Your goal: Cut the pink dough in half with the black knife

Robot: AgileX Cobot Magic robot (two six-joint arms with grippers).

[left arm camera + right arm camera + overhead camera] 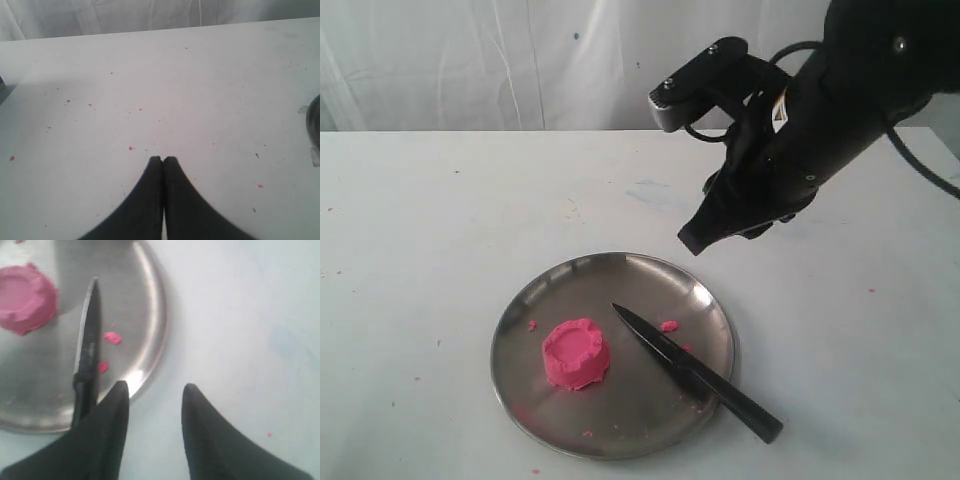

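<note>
White worktop (440, 220) speckled pink, steel plate (520, 310) below parted empty right gripper (152, 390) holding whole pink dough (576, 354), black knife (695, 372), left gripper (163, 159) closed, empty

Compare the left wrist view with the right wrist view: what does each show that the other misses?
Only the left wrist view: the left hand, fingers pressed together over bare table dotted with pink crumbs, far from the work.

Only the right wrist view: the pink dough, one whole piece, on the steel plate, the black knife lying beside it with its blade on the plate, and the open right hand holding nothing.

Both: the white table, and likely the plate, a dark sliver at the left view's edge.
</note>
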